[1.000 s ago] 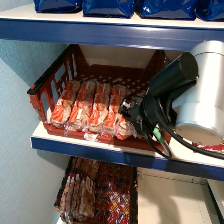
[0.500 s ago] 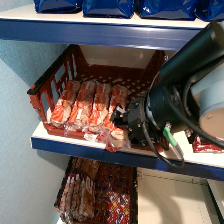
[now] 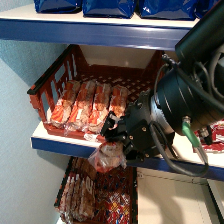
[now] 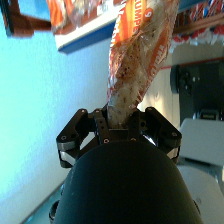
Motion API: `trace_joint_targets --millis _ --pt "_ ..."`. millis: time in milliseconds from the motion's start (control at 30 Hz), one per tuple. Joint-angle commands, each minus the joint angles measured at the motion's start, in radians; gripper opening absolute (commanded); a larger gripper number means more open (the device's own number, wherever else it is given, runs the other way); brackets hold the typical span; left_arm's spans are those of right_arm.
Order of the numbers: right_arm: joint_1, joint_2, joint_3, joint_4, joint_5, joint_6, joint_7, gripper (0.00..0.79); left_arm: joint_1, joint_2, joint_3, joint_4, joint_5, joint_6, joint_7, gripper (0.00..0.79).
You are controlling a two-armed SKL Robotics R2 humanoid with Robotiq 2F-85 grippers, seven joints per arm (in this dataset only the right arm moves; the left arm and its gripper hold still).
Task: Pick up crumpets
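My right gripper (image 3: 113,136) is shut on one pack of crumpets (image 3: 107,156), a clear pack of tan rounds with an orange-red and white label. The pack hangs in front of the blue shelf edge (image 3: 60,148), outside the red-brown crate (image 3: 46,85). In the right wrist view the pack (image 4: 136,60) stretches away from the gripper (image 4: 120,114), pinched at its near end between the black fingers (image 4: 79,134). Several more crumpet packs (image 3: 82,104) lie side by side in the crate. My arm hides the crate's right part.
Dark blue bags (image 3: 107,7) line the shelf above. A red packet (image 3: 217,136) lies on the middle shelf at the right. Below, another crate (image 3: 85,197) holds more packs. A pale wall (image 3: 20,165) stands at the left.
The arm has drawn back out of the crate toward the camera. The gripped pack came with it and now hangs past the shelf's front edge.
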Motion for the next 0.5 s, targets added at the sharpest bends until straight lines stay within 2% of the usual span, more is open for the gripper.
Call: trace_joint_targets --millis 33,333,500 --pt "-0.003 0.003 -0.009 -0.006 -0.023 0.009 0.006 0.005 0.000 0.000 0.000 0.000 0.000 0.000 0.000 0.000" --pt "0.006 0.008 0.003 -0.048 -0.048 0.038 0.021 0.005 0.000 0.000 0.000 0.000 0.000 0.000 0.000 0.000" --pt "0.009 0.016 0.031 -0.087 -0.056 0.057 0.021 0.006 0.000 0.000 0.000 0.000 0.000 0.000 0.000 0.000"
